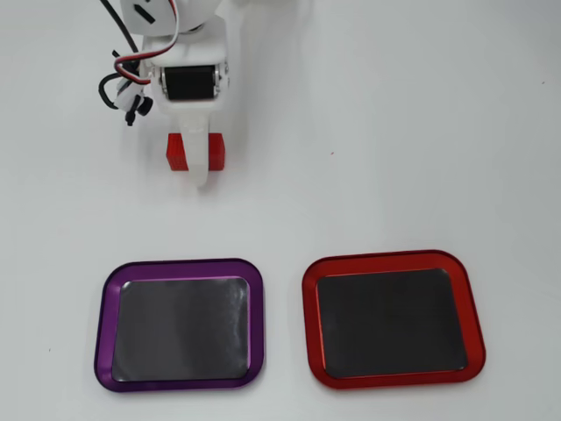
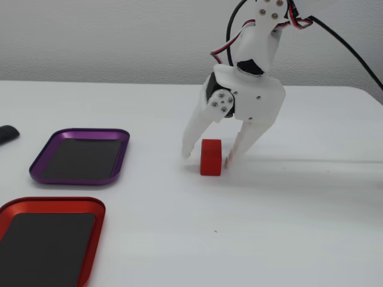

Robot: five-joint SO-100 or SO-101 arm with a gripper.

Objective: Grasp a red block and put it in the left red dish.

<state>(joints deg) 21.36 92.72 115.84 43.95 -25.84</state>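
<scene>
red block, a small bright red rectangular brick, rests on the white table directly beneath the arm. white two-finger gripper stands over it with its jaws spread wide, one finger on each side of the brick. in the fixed view the left finger's tip hangs just beside the brick with a clear gap, while the right finger's tip sits close against the brick's right face; whether it touches cannot be told. nothing is gripped, and the brick lies flat on the table.

in the overhead view the gripper crosses the red block, whose red shows on both sides of one white finger; the second finger is hidden under the wrist body. red, black and white wires loop beside the wrist.

rounded-rectangle tray with a shiny red rim and dark inner surface, the left red dish, lies at the lower right of the overhead view and at the lower left of the fixed view, well apart from the brick. a same-shaped purple-rimmed tray lies beside it. a dark object sits at the left edge of the fixed view.
</scene>
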